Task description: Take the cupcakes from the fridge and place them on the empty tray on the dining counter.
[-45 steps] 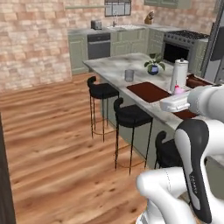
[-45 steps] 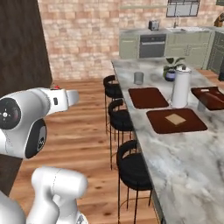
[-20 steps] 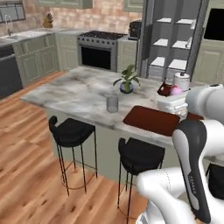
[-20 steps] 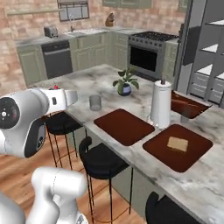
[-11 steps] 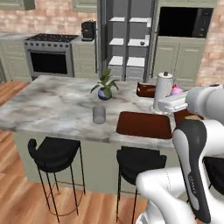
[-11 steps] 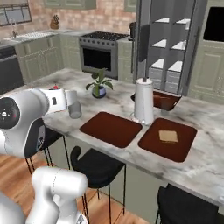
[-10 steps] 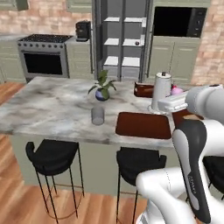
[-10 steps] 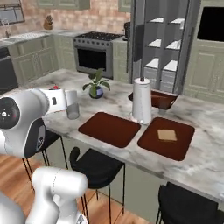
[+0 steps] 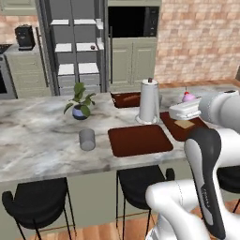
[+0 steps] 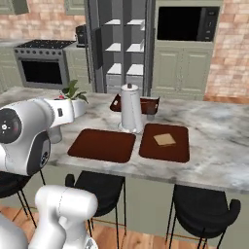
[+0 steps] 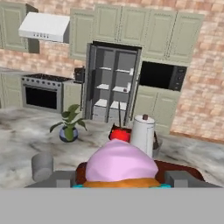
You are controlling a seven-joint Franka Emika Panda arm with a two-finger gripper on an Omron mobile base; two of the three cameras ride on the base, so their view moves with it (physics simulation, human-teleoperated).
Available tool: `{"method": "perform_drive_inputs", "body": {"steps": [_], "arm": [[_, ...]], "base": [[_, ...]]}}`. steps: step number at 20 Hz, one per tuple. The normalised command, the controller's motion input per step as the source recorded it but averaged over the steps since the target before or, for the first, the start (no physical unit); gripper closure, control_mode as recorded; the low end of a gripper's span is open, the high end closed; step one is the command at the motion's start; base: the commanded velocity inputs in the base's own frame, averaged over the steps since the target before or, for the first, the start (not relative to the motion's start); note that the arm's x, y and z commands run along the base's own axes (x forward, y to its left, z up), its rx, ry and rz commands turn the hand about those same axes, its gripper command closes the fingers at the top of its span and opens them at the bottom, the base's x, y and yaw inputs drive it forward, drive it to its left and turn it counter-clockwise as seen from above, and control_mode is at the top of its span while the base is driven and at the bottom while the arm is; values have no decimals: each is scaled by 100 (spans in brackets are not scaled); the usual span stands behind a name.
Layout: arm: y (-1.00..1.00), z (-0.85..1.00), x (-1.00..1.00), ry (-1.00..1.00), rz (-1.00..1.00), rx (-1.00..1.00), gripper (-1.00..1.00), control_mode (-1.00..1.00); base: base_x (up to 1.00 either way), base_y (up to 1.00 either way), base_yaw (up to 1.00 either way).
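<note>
In the hand view the cupcake (image 11: 121, 165) is cut off below by the grey gripper body; only its pink frosting, an orange-brown band and a teal sliver of wrapper show. The empty tray (image 11: 183, 169) is largely hidden behind it. In the left base view a small dark item (image 9: 93, 47) on a fridge (image 9: 75, 51) shelf is too small to identify, possibly another cupcake.

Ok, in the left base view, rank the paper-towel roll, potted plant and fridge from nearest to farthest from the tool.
From the tool holding the cupcake:
1. paper-towel roll, just left of it.
2. potted plant, farther left on the counter.
3. fridge, beyond the counter.
</note>
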Motion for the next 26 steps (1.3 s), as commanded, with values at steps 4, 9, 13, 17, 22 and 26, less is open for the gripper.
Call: {"method": "perform_drive_inputs", "body": {"steps": [4, 9, 13, 17, 22, 26], "arm": [[0, 0, 0, 0, 0, 0, 100, 100], [0, 0, 0, 0, 0, 0, 100, 100], [0, 0, 0, 0, 0, 0, 100, 100], [0, 0, 0, 0, 0, 0, 100, 100], [0, -14, 44, 1, 0, -1, 100, -100], [0, -32, 67, 6, 0, -1, 100, -100]], "base": [[29, 49, -42], [16, 6, -2], [16, 0, 0], [14, 0, 0], [0, 0, 0], [0, 0, 0]]}}
